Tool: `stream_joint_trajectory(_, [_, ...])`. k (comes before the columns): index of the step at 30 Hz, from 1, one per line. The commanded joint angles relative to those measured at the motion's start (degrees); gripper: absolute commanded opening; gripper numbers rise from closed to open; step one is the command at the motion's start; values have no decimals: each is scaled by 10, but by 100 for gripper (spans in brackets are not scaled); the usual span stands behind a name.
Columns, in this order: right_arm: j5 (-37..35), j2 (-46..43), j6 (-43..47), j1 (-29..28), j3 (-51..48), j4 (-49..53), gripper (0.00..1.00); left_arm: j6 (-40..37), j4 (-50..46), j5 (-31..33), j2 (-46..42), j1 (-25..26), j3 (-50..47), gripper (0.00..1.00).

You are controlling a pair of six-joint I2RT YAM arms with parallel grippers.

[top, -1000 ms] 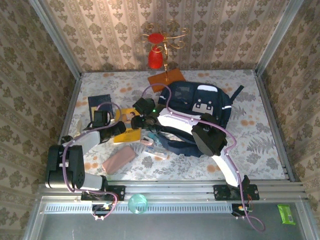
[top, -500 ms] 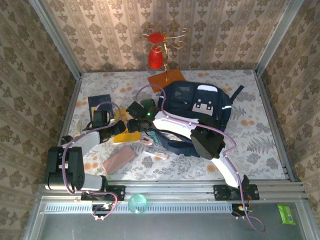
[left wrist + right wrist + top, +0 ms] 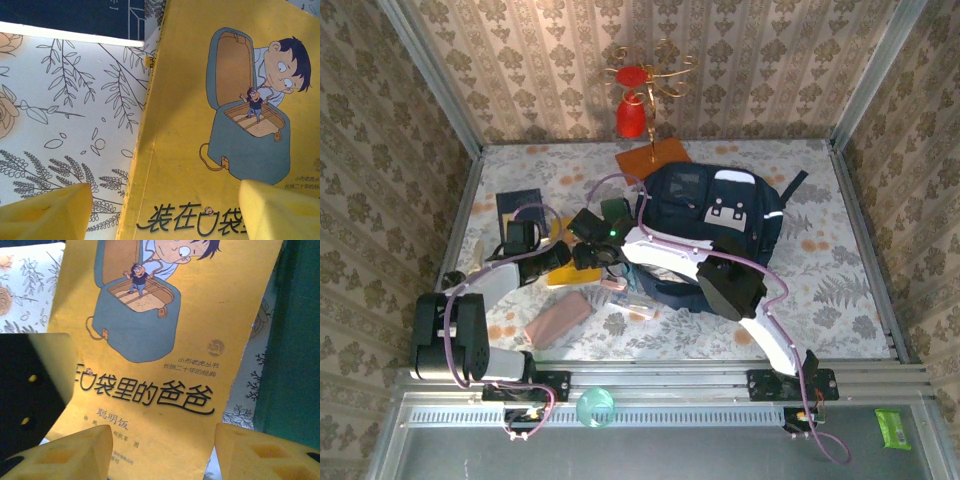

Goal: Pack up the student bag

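Observation:
The student bag [image 3: 720,220], a large navy backpack with white trim, lies at the back right of the table; its dark side shows as the bag [image 3: 295,340]. A yellow picture book [image 3: 572,272] lies flat left of it. My left gripper [image 3: 562,258] hovers open over the book [image 3: 215,125], one pad above the cloth, the other above the cover. My right gripper [image 3: 588,250] is open low over the same book [image 3: 165,340], its pads straddling the book's right edge. The left gripper's finger [image 3: 30,395] shows beside it.
A dark blue flat book [image 3: 520,208] lies at the far left, also seen as the blue book [image 3: 65,15]. A pink pouch [image 3: 558,318] sits near the front edge. Small items [image 3: 638,305] lie by the bag. An orange card [image 3: 653,158] and a red ornament stand [image 3: 631,115] are at the back.
My right gripper has moved left, away from the bag and over the yellow book, with its jaws a little narrower. The left arm has not moved.

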State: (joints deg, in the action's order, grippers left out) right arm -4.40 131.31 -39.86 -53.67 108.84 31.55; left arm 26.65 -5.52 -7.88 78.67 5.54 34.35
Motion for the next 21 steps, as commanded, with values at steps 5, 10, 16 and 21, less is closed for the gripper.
stream_joint_trajectory(5, [-39,25,-31,7,14,15,56,4,5,-2,-1,-2,-9,77])
stream_joint_trajectory(10, [-57,33,-34,8,14,13,57,6,9,-10,6,-2,-8,77])
stream_joint_trajectory(16, [-43,54,-45,13,36,8,57,5,11,-31,16,-1,-3,76])
stream_joint_trajectory(21, [-49,72,-44,12,79,31,57,9,15,-50,15,10,-4,73])
